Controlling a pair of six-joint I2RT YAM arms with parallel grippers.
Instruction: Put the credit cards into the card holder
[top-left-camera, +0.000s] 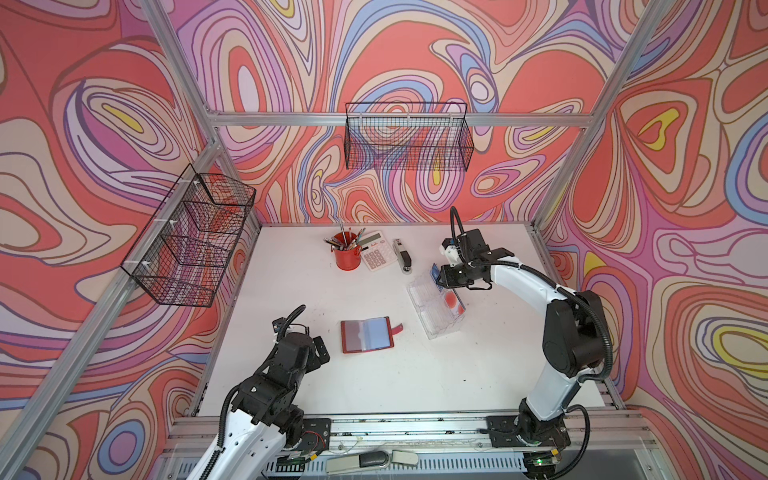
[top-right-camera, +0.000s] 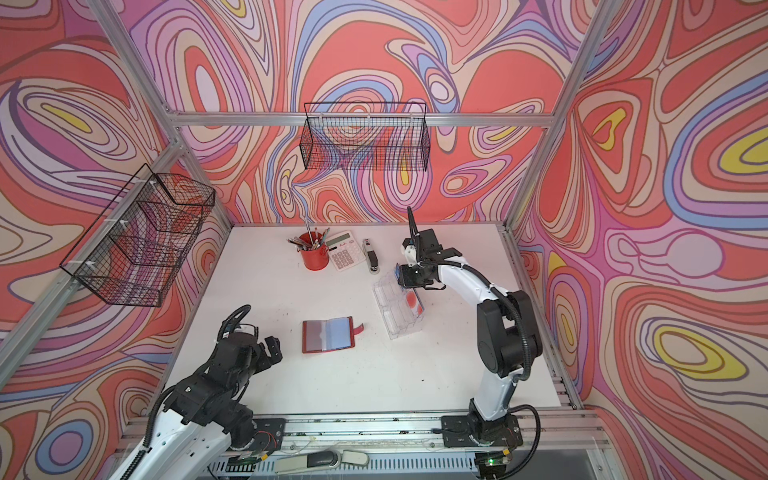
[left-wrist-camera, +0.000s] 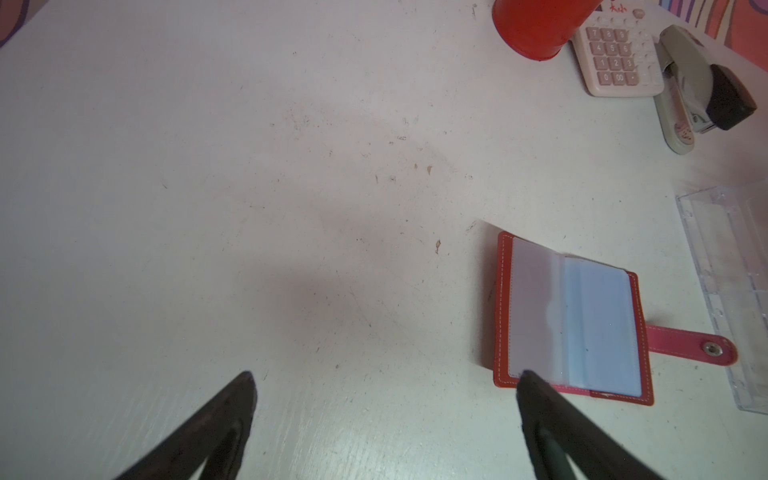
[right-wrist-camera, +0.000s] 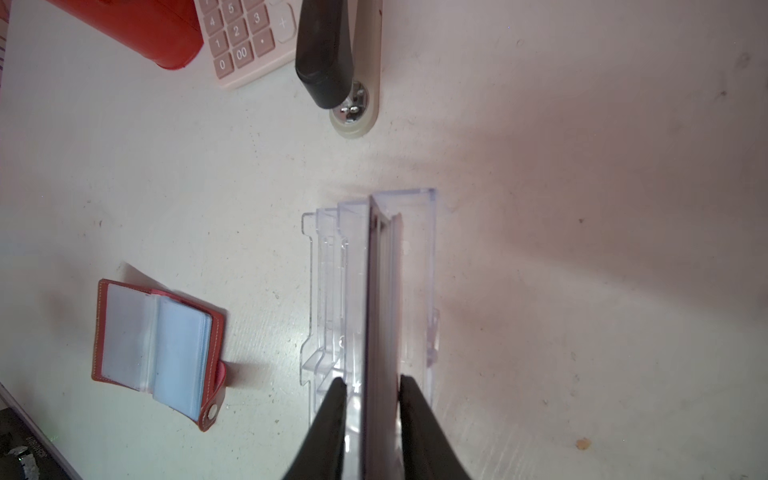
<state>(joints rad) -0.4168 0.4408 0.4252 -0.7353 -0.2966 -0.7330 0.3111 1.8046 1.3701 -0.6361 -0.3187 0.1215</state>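
Right fingers (right-wrist-camera: 372, 379), barely parted, straddle packed cards (right-wrist-camera: 384, 291), grip unclear; left fingers (left-wrist-camera: 385, 374) wide, empty. We risk lifting several together.

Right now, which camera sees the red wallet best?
The left wrist view: the red wallet lies open there, big, close and sharp. The right wrist view shows the wallet smaller and off to one side. In both top views it looks tiny and far away.
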